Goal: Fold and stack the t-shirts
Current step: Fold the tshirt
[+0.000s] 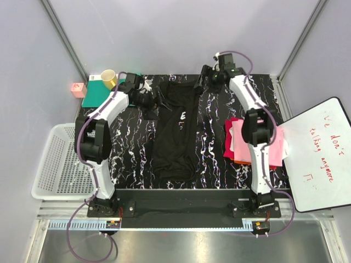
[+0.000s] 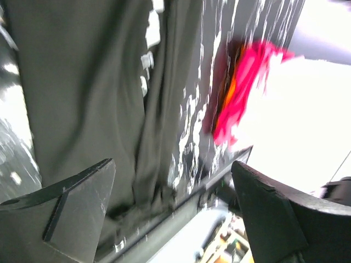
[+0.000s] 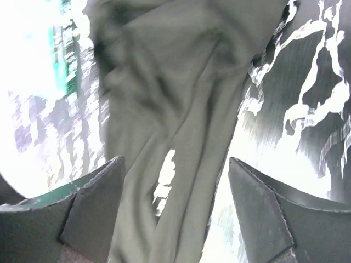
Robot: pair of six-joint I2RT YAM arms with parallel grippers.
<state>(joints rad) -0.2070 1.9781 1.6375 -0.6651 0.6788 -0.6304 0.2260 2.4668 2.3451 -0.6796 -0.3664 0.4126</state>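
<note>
Top view: black t-shirt (image 1: 175,129) lies lengthwise mid-tabletop (image 1: 214,129), sides folded in to a narrow strip. The folded pink, red and orange stack (image 1: 241,145) is parked to its right, likely to keep the folding area free. Your left fingers (image 1: 148,97) and right fingers (image 1: 205,78) sit at its far corners

Left wrist: fingers spread open, nothing held, cloth just beyond

Right wrist: fingers open, cloth below, not pinched; probably lined up for a far-to-near fold

Bare table (image 1: 211,137) between shirt (image 1: 173,137) and stack (image 1: 237,149)
</note>
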